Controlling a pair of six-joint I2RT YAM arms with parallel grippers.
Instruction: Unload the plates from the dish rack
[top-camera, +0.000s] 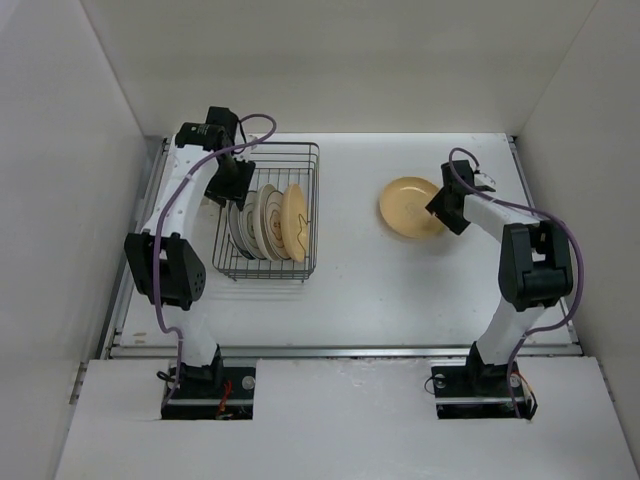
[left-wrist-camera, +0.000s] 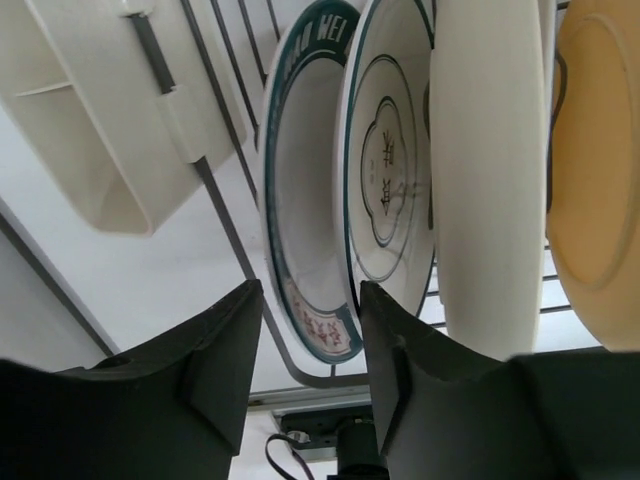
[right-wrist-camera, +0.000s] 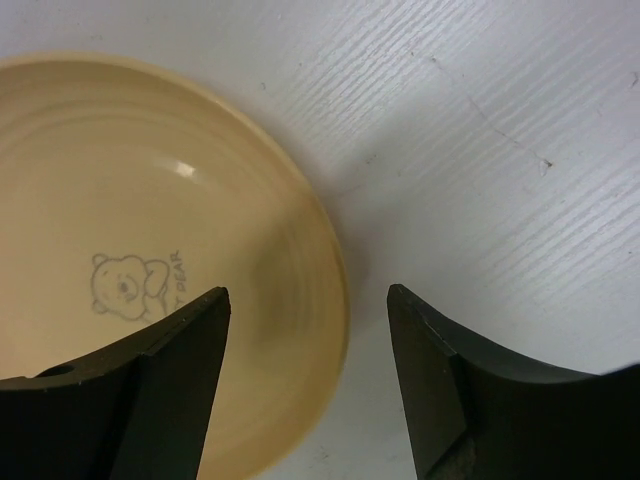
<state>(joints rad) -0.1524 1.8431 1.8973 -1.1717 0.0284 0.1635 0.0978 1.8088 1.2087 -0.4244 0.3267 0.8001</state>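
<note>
Left hand (left-wrist-camera: 308, 300) astride green-rimmed white round plate (left-wrist-camera: 300, 180) in dark wire dish rack (top-camera: 316, 180), grip unclear | right hand (right-wrist-camera: 307, 295) released over tan round plate (right-wrist-camera: 120, 180)

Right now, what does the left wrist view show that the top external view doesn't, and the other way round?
Only the left wrist view: the lettering on the white plates, and the left hand with fingers either side of the nearest plate's rim.
Only the top external view: a flat tan plate lying on the table, the right hand at its edge, and the whole dish rack.
Both: the plates standing on edge in the rack, with the racked tan plate farthest from the left hand.
</note>
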